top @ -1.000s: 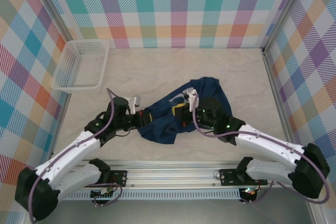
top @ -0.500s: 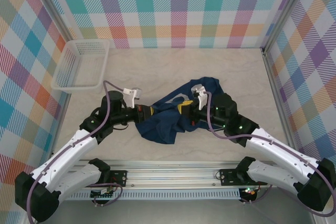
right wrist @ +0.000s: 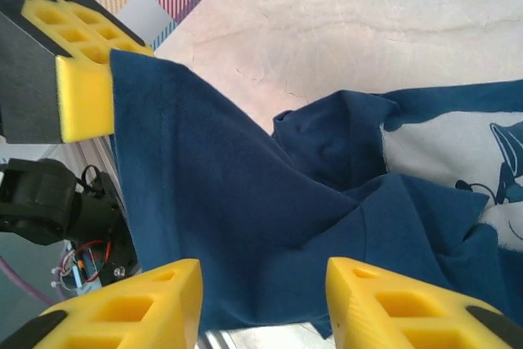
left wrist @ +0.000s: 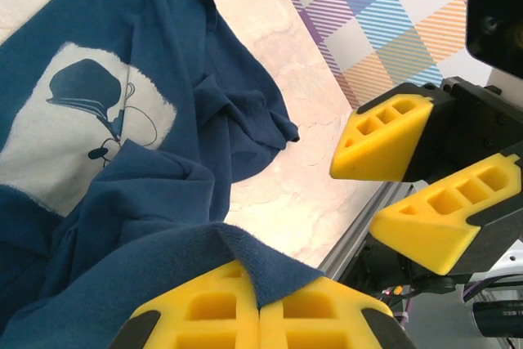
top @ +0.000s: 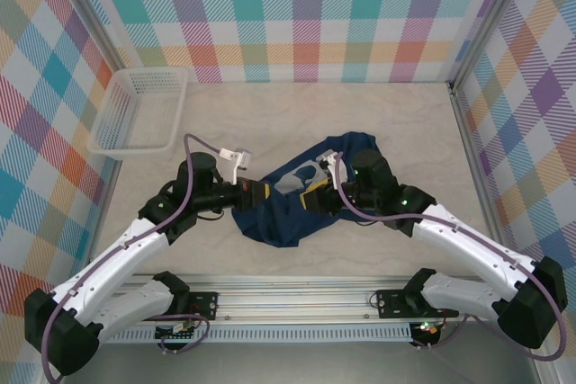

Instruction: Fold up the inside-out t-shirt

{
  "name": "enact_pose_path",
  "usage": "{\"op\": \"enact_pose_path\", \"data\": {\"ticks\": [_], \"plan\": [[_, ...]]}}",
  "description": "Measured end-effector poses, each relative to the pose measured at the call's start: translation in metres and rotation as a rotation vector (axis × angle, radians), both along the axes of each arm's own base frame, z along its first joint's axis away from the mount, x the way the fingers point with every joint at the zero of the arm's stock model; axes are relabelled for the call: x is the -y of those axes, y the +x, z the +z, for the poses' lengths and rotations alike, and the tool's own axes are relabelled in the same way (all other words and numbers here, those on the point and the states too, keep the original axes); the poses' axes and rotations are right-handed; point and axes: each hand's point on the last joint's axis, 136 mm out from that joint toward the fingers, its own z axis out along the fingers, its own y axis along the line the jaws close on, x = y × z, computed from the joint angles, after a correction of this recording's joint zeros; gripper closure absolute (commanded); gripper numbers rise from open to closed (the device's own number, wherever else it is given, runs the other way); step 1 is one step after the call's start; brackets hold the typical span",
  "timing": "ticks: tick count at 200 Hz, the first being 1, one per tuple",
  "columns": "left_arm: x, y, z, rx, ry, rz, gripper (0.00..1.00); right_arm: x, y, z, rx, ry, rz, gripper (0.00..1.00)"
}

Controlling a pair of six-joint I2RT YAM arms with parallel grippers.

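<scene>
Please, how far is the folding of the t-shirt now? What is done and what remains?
Done: nothing neat yet; the t-shirt lies bunched on the table, with no flat fold visible. In hand: the left gripper is shut on a fabric edge, and the right gripper is open, holding nothing. Left: spread the shirt flat, then make all the folds.
</scene>
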Motion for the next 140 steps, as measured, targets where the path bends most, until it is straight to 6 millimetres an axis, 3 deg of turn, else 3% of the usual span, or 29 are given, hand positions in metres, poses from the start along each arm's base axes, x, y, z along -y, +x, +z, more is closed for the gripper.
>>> {"op": "enact_pose_path", "data": {"ticks": [21,42,74,87,111,124,140], "plan": [[0.000,-0.001,0.002,-0.002,0.003,-0.001,1.00,-0.005,0.001,-0.004,-0.016,-0.011,0.021,0.49],[-0.001,-0.003,-0.003,-0.016,0.026,0.002,1.00,-0.005,0.004,-0.020,-0.050,-0.058,0.014,0.49],[-0.001,-0.013,-0.033,-0.107,0.104,0.003,0.90,0.006,0.017,-0.040,-0.080,-0.167,-0.062,0.48],[0.000,-0.023,-0.057,-0.181,0.149,-0.006,0.81,0.012,0.029,-0.043,-0.081,-0.199,-0.109,0.48],[-0.012,-0.046,-0.106,-0.328,0.298,0.001,0.57,0.030,0.059,-0.054,-0.106,-0.246,-0.226,0.47],[-0.025,-0.046,-0.117,-0.346,0.370,0.052,0.49,0.038,0.075,-0.065,-0.125,-0.285,-0.284,0.47],[-0.040,-0.035,-0.114,-0.308,0.437,0.128,0.36,0.046,0.096,-0.081,-0.133,-0.349,-0.346,0.46]]}}
